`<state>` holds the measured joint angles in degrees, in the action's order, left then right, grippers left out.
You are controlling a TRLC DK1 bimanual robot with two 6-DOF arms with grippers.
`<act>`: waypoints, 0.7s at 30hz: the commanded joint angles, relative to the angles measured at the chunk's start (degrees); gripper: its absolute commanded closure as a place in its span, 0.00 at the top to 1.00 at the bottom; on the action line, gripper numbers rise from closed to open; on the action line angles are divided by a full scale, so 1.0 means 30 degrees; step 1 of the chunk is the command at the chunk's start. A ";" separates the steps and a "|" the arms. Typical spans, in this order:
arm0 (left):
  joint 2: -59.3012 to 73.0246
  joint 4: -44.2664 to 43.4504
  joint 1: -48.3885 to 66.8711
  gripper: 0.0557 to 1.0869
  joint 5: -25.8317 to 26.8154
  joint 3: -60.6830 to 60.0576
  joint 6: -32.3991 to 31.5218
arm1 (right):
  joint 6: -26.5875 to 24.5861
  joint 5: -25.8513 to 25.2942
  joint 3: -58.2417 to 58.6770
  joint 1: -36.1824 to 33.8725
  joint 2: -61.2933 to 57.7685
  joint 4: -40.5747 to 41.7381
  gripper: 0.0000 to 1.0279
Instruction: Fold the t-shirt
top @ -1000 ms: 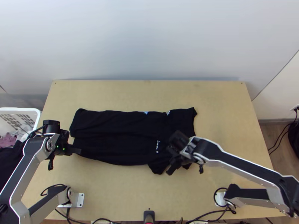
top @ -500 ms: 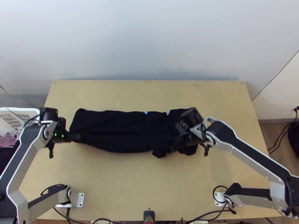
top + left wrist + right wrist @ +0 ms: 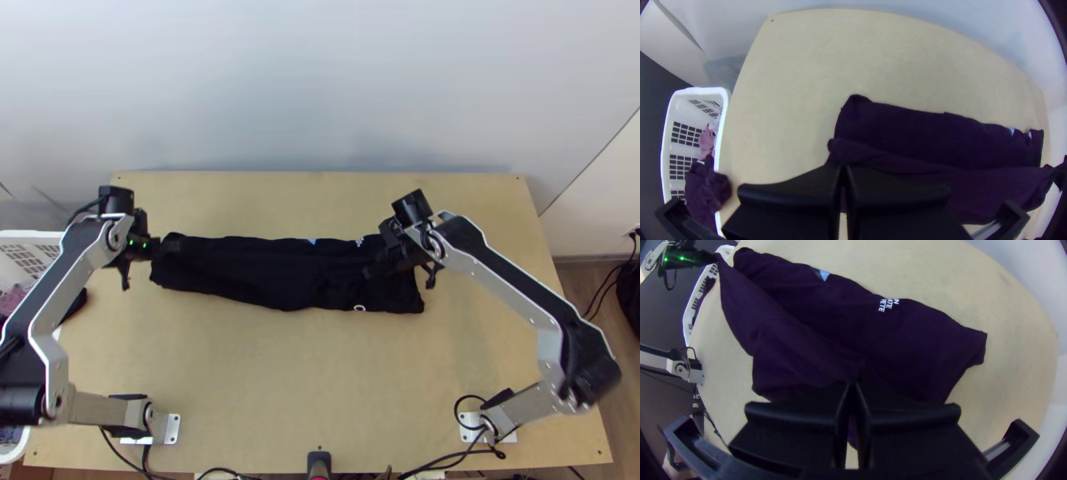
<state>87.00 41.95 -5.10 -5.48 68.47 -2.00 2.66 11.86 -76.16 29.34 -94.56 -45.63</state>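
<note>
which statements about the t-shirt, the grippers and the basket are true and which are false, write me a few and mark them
1. The left gripper is closed on the t-shirt. True.
2. The right gripper has its fingers wide open. False: they are closed on the t-shirt.
3. The t-shirt is dark, with some white lettering. True.
4. The white basket is on the right arm's side. False: it is on the left arm's side.
5. The t-shirt is spread out flat in one layer. False: held cloth lies over part of it.

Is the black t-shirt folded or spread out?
Partly folded: the left gripper and right gripper hold part of the t-shirt up over the rest.
</note>
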 commanded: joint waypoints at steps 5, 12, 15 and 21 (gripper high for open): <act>0.4955 -0.1241 0.0529 0.04 -0.0548 0.3721 -0.0359 | -0.0241 0.0120 -0.3178 -0.1871 -0.4338 0.0297 0.04; 0.5716 -0.3379 0.0998 0.04 -0.0548 0.2754 -0.0886 | -0.0094 0.0442 -0.4320 -0.1871 -0.6301 0.0297 0.04; 0.5892 -0.3555 0.1027 0.08 -0.0519 0.2637 -0.1882 | 0.0082 0.0589 -0.4379 -0.1871 -0.6594 0.0678 0.06; 0.5658 -0.2676 0.1262 0.69 -0.0255 0.2695 -0.3669 | 0.1576 0.0647 -0.4584 -0.1842 -0.6389 0.0795 0.83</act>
<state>103.48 32.82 -2.22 -7.07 76.49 -9.04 3.92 13.43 -88.68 23.92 -112.86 -43.79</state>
